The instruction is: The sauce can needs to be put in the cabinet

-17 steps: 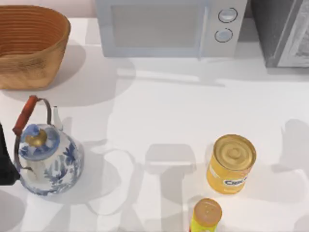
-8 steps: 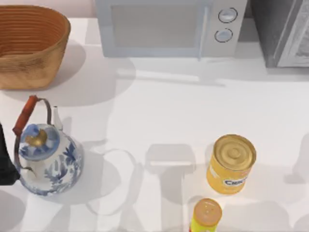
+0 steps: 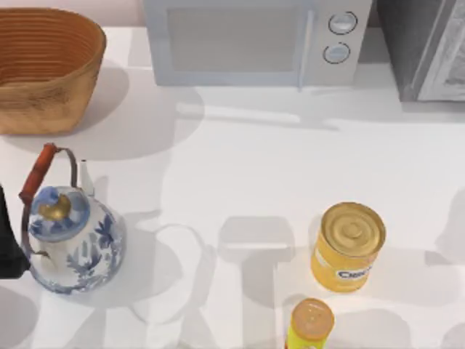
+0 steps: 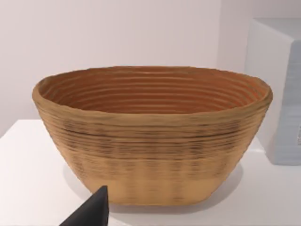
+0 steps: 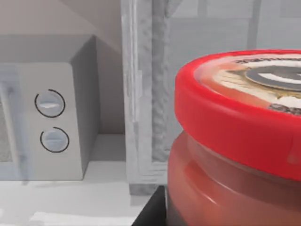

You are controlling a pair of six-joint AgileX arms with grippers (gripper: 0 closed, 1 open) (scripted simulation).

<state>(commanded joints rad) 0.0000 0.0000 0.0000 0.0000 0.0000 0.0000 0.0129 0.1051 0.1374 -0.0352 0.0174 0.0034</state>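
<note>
White table (image 3: 240,174); sauce can (image 5: 235,141) seemingly near cabinet (image 5: 188,70).

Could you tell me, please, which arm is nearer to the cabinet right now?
Right. Its wrist camera faces the cabinet close by, with the sauce can right at it. The left arm sits at the table's far left edge, beside the teapot.

Three cans: sauce can (image 5: 235,136), yellow can (image 3: 347,247), orange-lidded can (image 3: 311,325); one basket (image 3: 43,73).
</note>
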